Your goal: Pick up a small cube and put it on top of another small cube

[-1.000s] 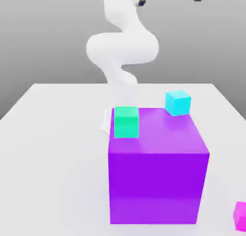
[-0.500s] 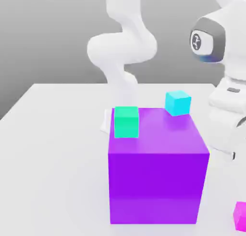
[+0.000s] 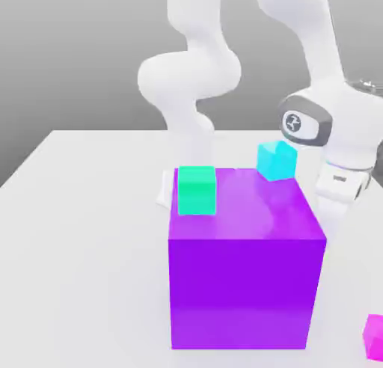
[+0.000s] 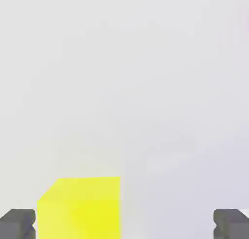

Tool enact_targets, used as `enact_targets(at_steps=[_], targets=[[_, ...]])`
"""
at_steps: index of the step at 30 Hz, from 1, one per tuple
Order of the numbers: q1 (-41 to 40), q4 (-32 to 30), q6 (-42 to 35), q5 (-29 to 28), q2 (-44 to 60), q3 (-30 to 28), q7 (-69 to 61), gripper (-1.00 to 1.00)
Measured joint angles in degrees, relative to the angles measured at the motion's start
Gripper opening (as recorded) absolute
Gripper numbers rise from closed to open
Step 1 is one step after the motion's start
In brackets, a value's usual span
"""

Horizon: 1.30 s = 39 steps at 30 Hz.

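My gripper (image 4: 124, 224) is open, its two dark fingertips (image 4: 17, 223) standing wide apart over the white table. A small yellow cube (image 4: 80, 206) lies between them, close to one finger and touching neither. In the exterior view my white wrist (image 3: 338, 161) hangs low to the right of a big purple block (image 3: 243, 262), behind its far right corner. A small green cube (image 3: 197, 189) rests on the block's top near its left edge. At the top's far right corner is a small cyan cube (image 3: 277, 160). A small magenta cube (image 3: 374, 335) lies on the table at the exterior view's lower right.
The tall purple block stands mid-table and hides the table behind it. My arm's white base column (image 3: 191, 97) rises behind the block. The white table (image 3: 82, 232) stretches out to the exterior view's left.
My arm has swung down from high above to beside the purple block's far right corner over the second. The cubes have not moved and the gripper has stayed open.
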Motion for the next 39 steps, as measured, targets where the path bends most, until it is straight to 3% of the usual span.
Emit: enact_targets(at_steps=[7, 8, 15, 24, 39], targets=[[6.2, 0.6, 11.7, -8.5, 11.8, -8.8, 6.3, 0.0], [7.5, 1.0, 13.4, -9.0, 13.9, -10.1, 6.8, -1.0], [7.9, 1.1, 13.8, -9.4, 14.4, -10.6, 7.1, -1.0], [7.2, -0.8, 0.3, -0.2, -1.8, -6.0, -2.9, -1.0], [1.6, 11.1, -27.8, -6.5, -20.1, -18.4, -41.1, -1.0]])
